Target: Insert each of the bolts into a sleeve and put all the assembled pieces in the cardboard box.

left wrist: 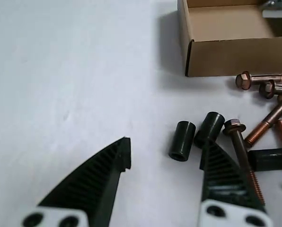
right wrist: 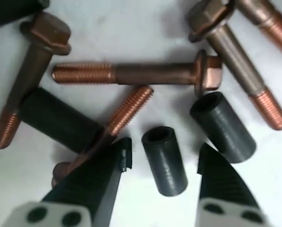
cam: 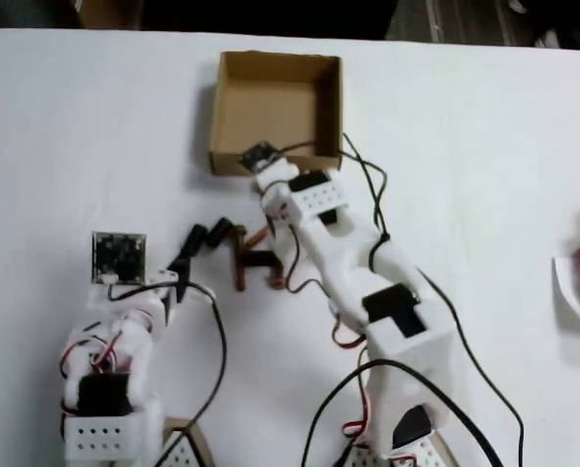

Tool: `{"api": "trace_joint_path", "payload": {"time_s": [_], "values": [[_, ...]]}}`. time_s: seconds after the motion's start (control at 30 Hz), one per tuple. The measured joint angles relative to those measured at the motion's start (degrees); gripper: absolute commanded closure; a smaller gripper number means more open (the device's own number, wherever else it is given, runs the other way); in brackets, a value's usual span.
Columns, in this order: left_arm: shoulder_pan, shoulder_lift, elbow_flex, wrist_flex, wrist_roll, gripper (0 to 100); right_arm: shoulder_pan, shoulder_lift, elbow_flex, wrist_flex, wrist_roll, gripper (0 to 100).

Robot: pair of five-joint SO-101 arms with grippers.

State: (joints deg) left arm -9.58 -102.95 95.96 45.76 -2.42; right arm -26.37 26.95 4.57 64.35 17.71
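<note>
**Item 1, sleeve at the right claw.** A black sleeve (right wrist: 164, 161) lies flat on the white table (cam: 485, 146), directly between the fingers of the right gripper (right wrist: 164, 149). That claw is spread wide. A gap shows on each side of the sleeve, neither finger touches it, and the claw holds nothing.

**Item 2, adjacent parts.**
- A second sleeve (right wrist: 224, 126) lies just beside the first, outside one fingertip.
- A third sleeve (right wrist: 56, 120) lies on the opposite side. The shank of one bolt (right wrist: 129, 108) crosses its end, and it cannot be told whether that bolt enters it.
- Four more copper-coloured bolts (right wrist: 136, 73) lie loose around the sleeves, some touching one another, all outside the sleeves.

**Item 3, left claw.** The left gripper (left wrist: 167, 147) sits low over the table, likewise spread wide and holding nothing. Two of the sleeves lie just ahead of its fingertips. One finger (left wrist: 221, 175) overlaps the end of the nearer sleeve in its wrist view, and contact cannot be confirmed.

**Item 4, container.** The cardboard box (left wrist: 235, 56) stands open-topped beyond the heap, near the bolts but apart from them.
</note>
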Motion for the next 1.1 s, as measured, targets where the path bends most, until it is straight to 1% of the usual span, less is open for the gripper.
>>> {"api": "trace_joint_path", "payload": {"time_s": [0.1, 0.17, 0.3, 0.43, 0.47, 0.5, 0.6, 0.8, 0.87, 0.93, 1.1], "values": [[0.0, 0.0, 0.0, 0.4, 0.0, 74, 0.3, 2.0, -2.9, 1.9, -0.1, 77.2], [0.1, 0.0, 0.0, 1.3, 0.0, 74, 0.4, 3.0, -4.6, 3.6, -0.1, 77.7], [0.1, 0.0, 0.0, 2.0, 0.0, 74, 0.5, 3.9, -6.9, 6.0, -0.1, 86.1], [0.1, 0.0, 0.0, 2.2, 0.0, 74, 2.6, 4.0, -7.7, 6.1, -0.1, 97.4], [0.1, 0.0, 0.0, 2.2, 0.0, 74, 3.3, 4.0, -7.8, 6.0, -0.1, 98.6], [0.1, 0.0, 0.0, 2.4, 0.0, 74, 4.1, 4.0, -8.0, 6.0, -0.1, 97.3], [0.1, 0.0, 0.0, 2.7, 0.0, 74, 5.6, 4.2, -8.7, 6.9, -0.1, 97.8], [0.1, 0.0, 0.0, 2.7, 0.0, 74, 6.7, 2.4, -7.9, 8.6, 0.0, 97.8], [0.1, 0.0, 0.0, 3.2, 0.0, 74, 7.4, -0.3, -6.4, 9.5, 0.0, 97.8], [0.1, 0.0, 0.0, 3.8, 0.0, 74, 8.4, -4.9, -3.2, 8.0, 0.0, 97.8], [3.0, 0.0, 0.0, 4.9, -1.1, 74, 9.8, -20.9, 13.2, -3.3, 0.0, 97.8]]}}
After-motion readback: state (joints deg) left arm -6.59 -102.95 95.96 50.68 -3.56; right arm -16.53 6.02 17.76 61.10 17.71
